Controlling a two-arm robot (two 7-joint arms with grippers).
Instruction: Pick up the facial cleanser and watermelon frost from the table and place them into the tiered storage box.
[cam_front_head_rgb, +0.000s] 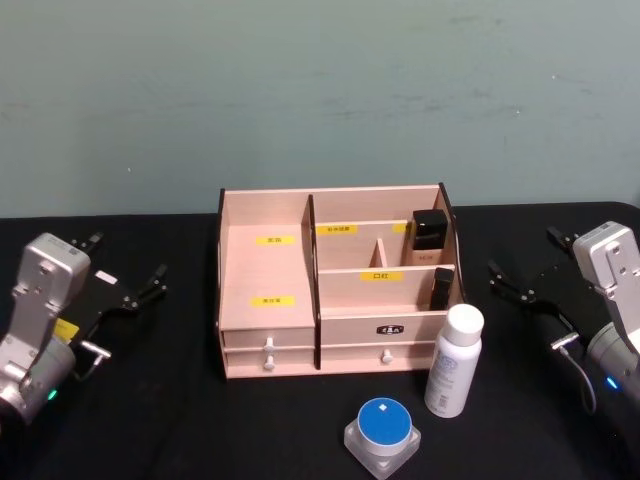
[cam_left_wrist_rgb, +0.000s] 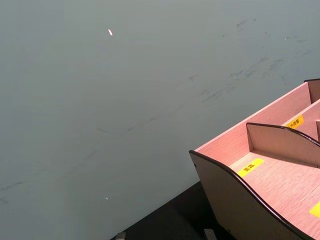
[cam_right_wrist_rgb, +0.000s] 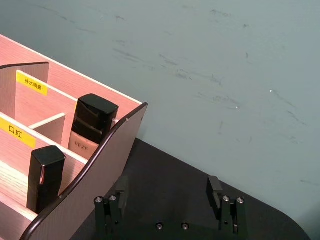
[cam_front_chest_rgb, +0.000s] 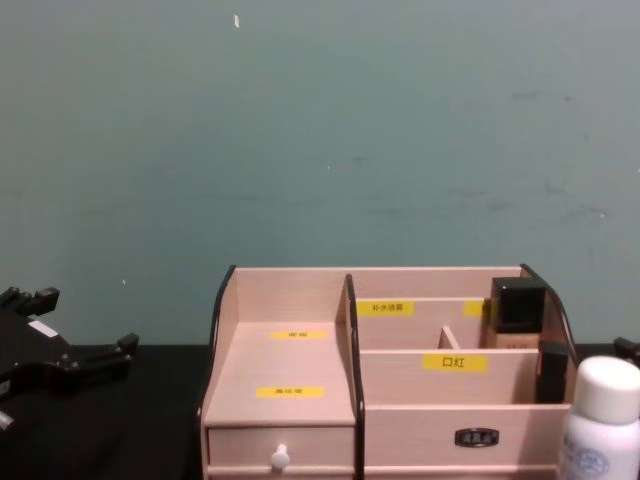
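The facial cleanser (cam_front_head_rgb: 454, 360), a tall white bottle, stands upright on the black table just in front of the tiered storage box's (cam_front_head_rgb: 262, 262) right corner; the chest view catches it (cam_front_chest_rgb: 598, 420) at the lower right. The watermelon frost (cam_front_head_rgb: 383, 432), a squat clear jar with a blue lid, sits nearer me, left of the bottle. My left gripper (cam_front_head_rgb: 128, 262) hovers open well left of the box, also seen from the chest (cam_front_chest_rgb: 85, 322). Off to the box's right, my right gripper (cam_front_head_rgb: 525, 255) is open too, its fingers (cam_right_wrist_rgb: 120, 187) spread beside the box's side wall (cam_right_wrist_rgb: 95, 185).
A dark square-capped bottle (cam_front_head_rgb: 430, 235) stands in the box's back right compartment, and a slim black tube (cam_front_head_rgb: 443, 288) in the one in front of it. A teal wall rises behind the table. Three small drawers with white knobs (cam_front_head_rgb: 268, 345) face me.
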